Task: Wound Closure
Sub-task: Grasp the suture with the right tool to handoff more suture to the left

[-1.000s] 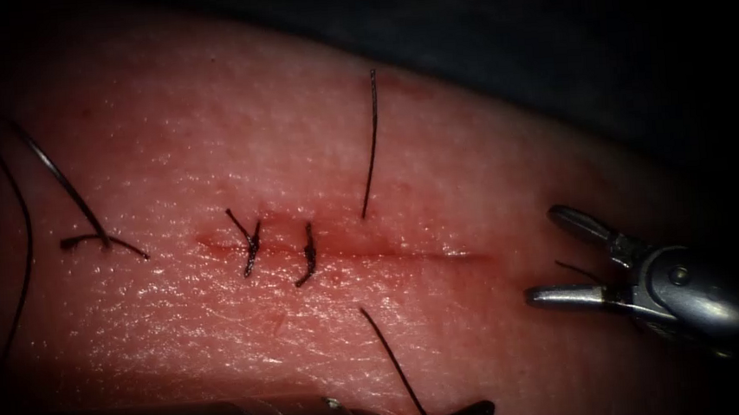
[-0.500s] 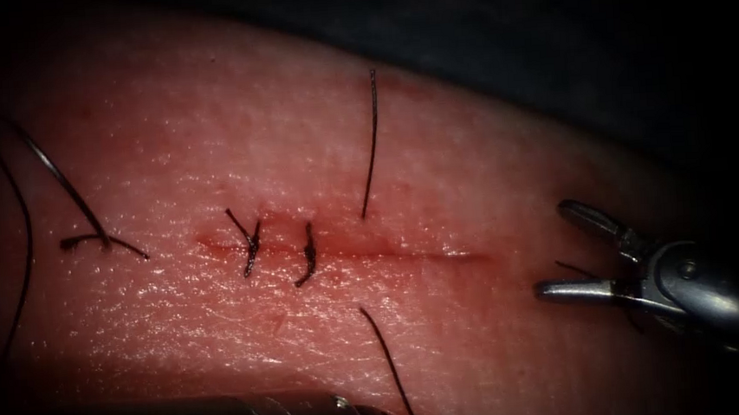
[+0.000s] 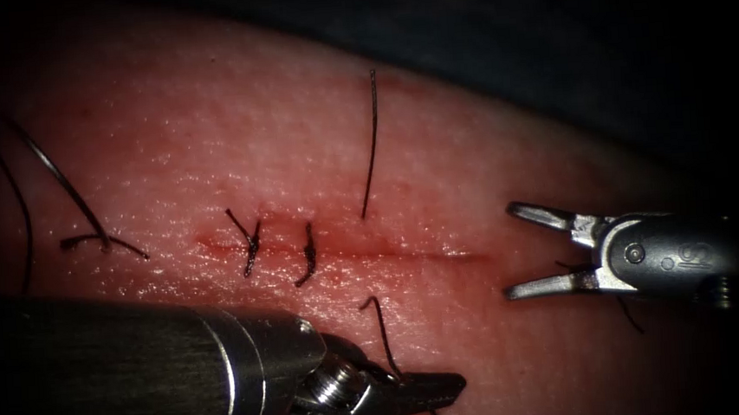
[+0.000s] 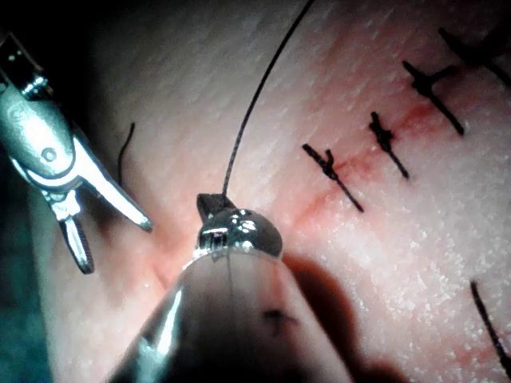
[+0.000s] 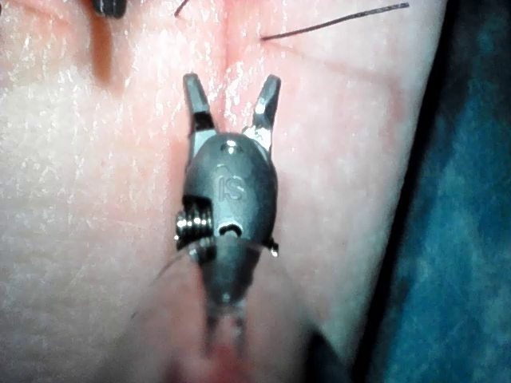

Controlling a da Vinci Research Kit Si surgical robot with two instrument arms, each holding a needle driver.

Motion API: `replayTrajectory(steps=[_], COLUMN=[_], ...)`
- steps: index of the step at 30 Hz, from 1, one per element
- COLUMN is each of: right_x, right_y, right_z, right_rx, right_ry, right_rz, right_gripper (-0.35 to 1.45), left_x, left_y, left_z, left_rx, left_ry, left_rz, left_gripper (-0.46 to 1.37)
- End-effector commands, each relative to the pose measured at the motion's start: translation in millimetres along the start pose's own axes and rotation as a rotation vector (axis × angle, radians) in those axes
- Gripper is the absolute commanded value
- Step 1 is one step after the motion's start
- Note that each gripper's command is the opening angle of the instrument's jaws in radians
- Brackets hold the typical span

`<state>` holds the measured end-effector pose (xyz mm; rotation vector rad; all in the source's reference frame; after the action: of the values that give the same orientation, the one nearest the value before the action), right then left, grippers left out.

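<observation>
tissue [image 3: 209, 149] took up most of the endoscope view, its cut [image 3: 346, 251] running from 9 to 3 o'clock across the middle, with a little red fluid [image 3: 407, 250] along the line. the left tool [image 3: 421, 391] came in from 8 o'clock, its jaws closed on the thread [image 3: 384, 326] just on the 6 o'clock side of the cut; the left wrist view showed the same strand [image 4: 255, 100] rising from its tip. the right tool [image 3: 555, 251] sat at 3 o'clock, just past the cut's end, jaws spread wide and holding nothing [image 5: 231, 100]. the far end of thread [image 3: 371, 142] left the tissue on the 12 o'clock side of the cut and ran up toward 12. the curved needle lay on the tissue far out between 9 and 10 o'clock.

two knotted stitches [image 3: 250, 242] [image 3: 308, 253] already crossed the cut toward 9 o'clock; a loose cut end [image 3: 98, 239] and a long dark strand [image 3: 18, 206] lay further out at 9.

my judgement: a hard pull on the held strand could drag the short 12 o'clock tail through, or tear the tissue edge. the open right jaws hovered close to the surface and could catch it. the left shaft covered much of the 7 o'clock ground.
</observation>
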<state>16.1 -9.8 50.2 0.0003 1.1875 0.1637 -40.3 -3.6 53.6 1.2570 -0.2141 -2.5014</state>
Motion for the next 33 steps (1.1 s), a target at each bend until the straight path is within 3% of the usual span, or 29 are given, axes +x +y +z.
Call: replayTrajectory(steps=[1, 14, 20, 27, 31, 33], right_x=[0.0, 0.2, -0.3, 0.8, 1.2, 1.2], right_y=[0.0, -1.1, -1.1, -1.0, -1.1, -1.2], right_z=[0.3, 5.8, 7.2, 8.8, 9.3, 9.2], right_rx=[0.01, 0.071, 0.085, 0.093, 0.102, 0.104], right_ry=[0.008, 0.106, 0.137, 0.171, 0.178, 0.179], right_rz=[-0.01, -0.108, -0.122, -0.12, -0.122, -0.123], right_gripper=[1.13, 1.12, 1.11, 1.08, 0.94, 0.74], left_x=[-0.2, -3.1, -3.3, -3.4, -3.4, -3.4], left_y=[-0.1, -0.9, -1.0, -1.0, -1.1, -1.0], left_z=[0.0, 0.2, 0.3, 0.3, 0.4, 0.4], left_rx=[-0.007, -0.023, -0.028, -0.031, -0.031, -0.032], left_ry=[0.005, 0.056, 0.072, 0.08, 0.082, 0.083], left_rz=[0.0, 0.01, 0.009, 0.008, 0.003, 0.003], left_gripper=[-0.35, -0.35, -0.35, -0.35, -0.35, -0.35])
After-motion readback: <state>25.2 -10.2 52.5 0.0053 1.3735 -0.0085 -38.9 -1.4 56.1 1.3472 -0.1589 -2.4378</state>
